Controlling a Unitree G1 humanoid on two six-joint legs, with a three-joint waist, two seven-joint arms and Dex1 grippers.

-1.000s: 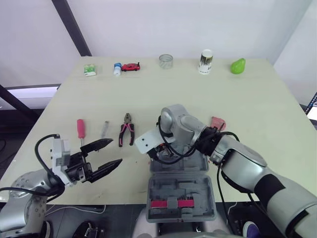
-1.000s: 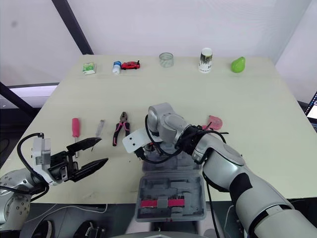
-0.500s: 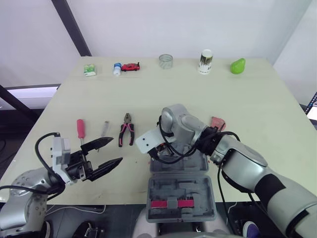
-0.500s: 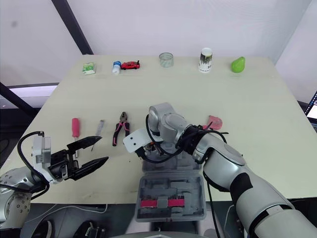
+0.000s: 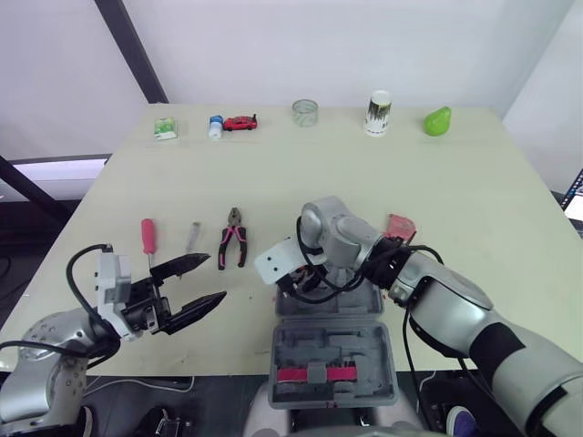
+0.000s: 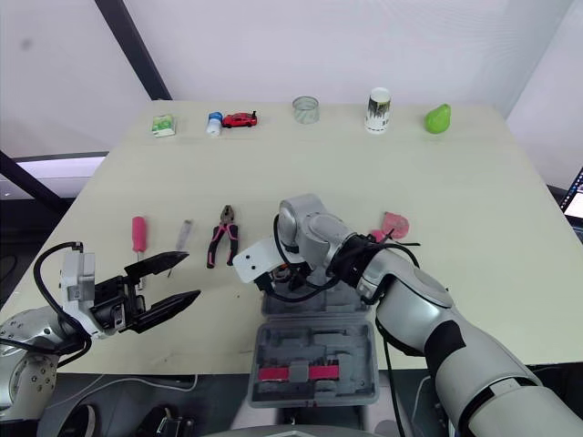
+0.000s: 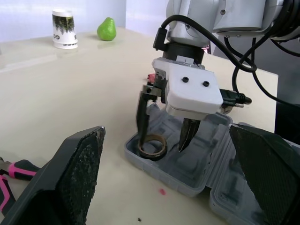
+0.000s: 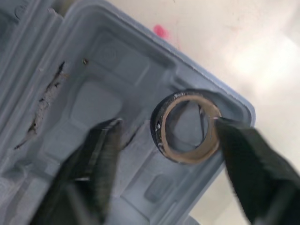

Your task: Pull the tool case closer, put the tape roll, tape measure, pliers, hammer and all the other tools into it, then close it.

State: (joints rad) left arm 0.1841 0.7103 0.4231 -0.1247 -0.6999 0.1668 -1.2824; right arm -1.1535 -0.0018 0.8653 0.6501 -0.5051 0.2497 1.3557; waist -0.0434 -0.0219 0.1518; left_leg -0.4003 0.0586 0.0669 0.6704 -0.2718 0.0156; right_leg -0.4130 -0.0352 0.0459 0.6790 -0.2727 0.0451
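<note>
The grey tool case [image 5: 333, 350] lies open at the table's front edge. A brown tape roll [image 7: 152, 146] lies flat in a corner of its far half [image 8: 187, 133]. My right gripper [image 7: 161, 144] hangs right over it, open, with one finger on each side of the roll. The pink tape measure [image 5: 400, 226] sits just beyond the case on the right. Black-and-pink pliers [image 5: 234, 238], a small grey tool [image 5: 192, 238] and a red-handled screwdriver [image 5: 148, 237] lie in a row to the left. My left gripper [image 5: 214, 278] hovers open in front of them, holding nothing.
Along the far edge stand a green box [image 5: 165, 128], a small bottle [image 5: 216, 126], a red toy car [image 5: 240, 122], a glass cup [image 5: 305, 112], a paper cup [image 5: 378, 113] and a green pear [image 5: 438, 121].
My right gripper has opened and let go of the tape roll, which now rests in the case. Its wrist has shifted slightly to the right. The left arm has not moved.
</note>
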